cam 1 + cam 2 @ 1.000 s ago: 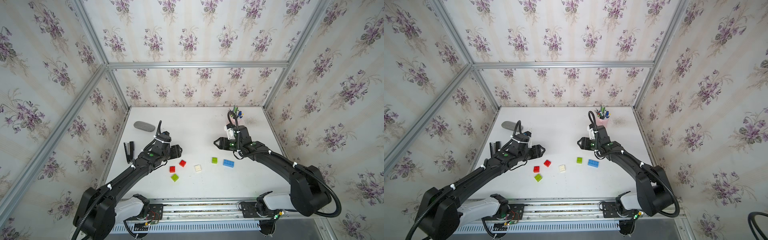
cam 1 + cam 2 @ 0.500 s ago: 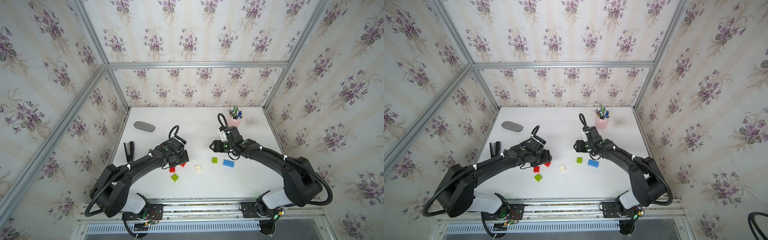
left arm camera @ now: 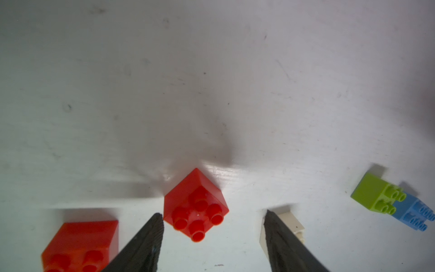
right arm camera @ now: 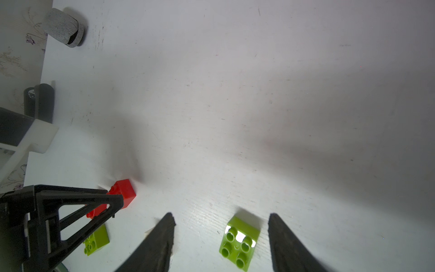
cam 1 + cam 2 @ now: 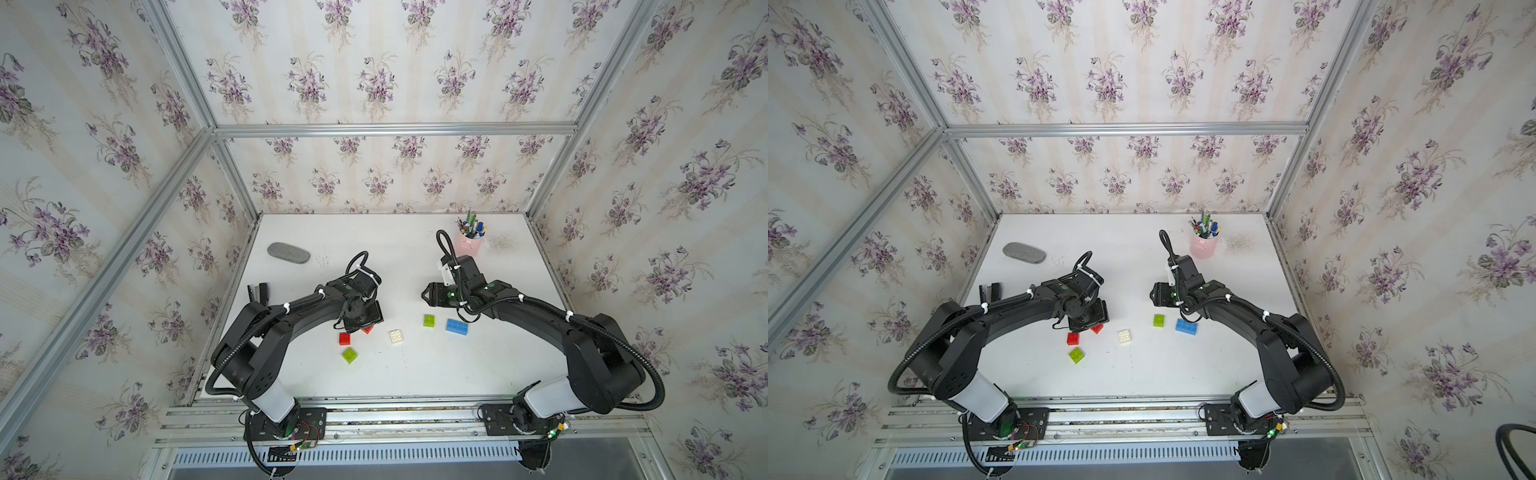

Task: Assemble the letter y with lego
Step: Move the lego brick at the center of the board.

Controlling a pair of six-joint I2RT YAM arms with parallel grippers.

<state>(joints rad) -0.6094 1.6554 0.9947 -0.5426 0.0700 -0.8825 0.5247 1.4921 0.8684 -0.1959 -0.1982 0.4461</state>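
**Left pincer** (image 3: 213,212): the jaws stand moderately apart and grip nothing, with the tips low over the bench (image 3: 211,82). A red brick (image 3: 195,207), studs up and turned corner-on, lies partly in the gap. It is close beside one finger (image 3: 146,245) and clear of the other; whether it touches the near finger cannot be told. A white brick (image 3: 294,223) sits just behind the far finger, outside the gap. A second red brick (image 3: 80,245) lies just outside the near finger. Further out, a lime-green brick (image 3: 374,193) lies just beside the blue brick (image 3: 414,214).

**Right pincer** (image 4: 220,214): the jaws are likewise apart and empty. The lime-green brick lies studs up between the two fingers, nearer one than the other and touching neither. A second lime-green brick (image 4: 96,237) lies well off, beside the left pincer.

**Surroundings:** in both top views the six bricks lie singly in a loose row across the middle of the bench, none joined. The pink pen cup (image 5: 471,245) stands well behind the right pincer, and a grey oval pad (image 5: 288,252) lies at the far left.
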